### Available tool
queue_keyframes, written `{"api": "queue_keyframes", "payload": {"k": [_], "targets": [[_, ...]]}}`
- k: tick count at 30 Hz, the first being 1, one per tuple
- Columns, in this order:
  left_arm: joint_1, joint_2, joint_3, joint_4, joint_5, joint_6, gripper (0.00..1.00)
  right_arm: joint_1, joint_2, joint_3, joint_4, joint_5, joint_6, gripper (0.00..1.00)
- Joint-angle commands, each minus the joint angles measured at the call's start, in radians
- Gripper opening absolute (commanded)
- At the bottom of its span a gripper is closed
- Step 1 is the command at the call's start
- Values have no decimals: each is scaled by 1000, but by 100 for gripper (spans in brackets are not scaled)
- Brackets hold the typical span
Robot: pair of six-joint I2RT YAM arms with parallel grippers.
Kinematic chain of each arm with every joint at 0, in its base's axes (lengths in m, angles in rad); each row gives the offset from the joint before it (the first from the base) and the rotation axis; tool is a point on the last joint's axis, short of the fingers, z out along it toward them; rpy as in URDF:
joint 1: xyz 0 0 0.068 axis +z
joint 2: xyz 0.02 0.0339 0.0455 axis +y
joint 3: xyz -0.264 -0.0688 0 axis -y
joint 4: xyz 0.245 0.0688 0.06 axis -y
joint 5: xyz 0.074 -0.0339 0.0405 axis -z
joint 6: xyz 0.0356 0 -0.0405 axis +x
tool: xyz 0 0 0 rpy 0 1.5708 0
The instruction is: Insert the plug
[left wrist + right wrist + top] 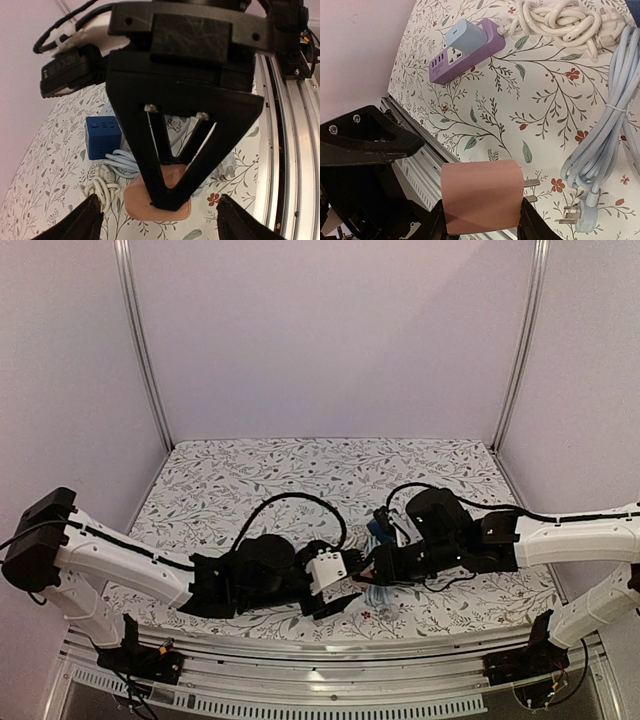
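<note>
The right gripper (pixel 481 222) is clamping the pink plug (pixel 482 192), prongs (pixel 532 183) pointing sideways toward the pale blue cable (pixel 605 150); the left gripper (pixel 162 217) is hanging wide open, empty.

Even, soft light; faint shadows; wrist views bend at edges, foregrounds blurred

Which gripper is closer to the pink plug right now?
Right. The right gripper has the pink plug clamped between its jaws; the left gripper is open and pointed at it, not touching.
</note>
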Motion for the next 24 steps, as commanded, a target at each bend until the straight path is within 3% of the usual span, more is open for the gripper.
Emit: {"api": "queue_keyframes", "payload": {"k": [1,7,16,24], "targets": [[-17,49,58,-14,-49,33,75,14,16,20,29,-13,5,23],[-17,72,89,-52,-67,35,58,18,24,20,30,-6,6,23],[-17,77,97,-114,-101,42,57,20,12,21,20,7,6,23],[-17,106,148,-192,-116,29,48,27,27,28,21,5,4,23]]}}
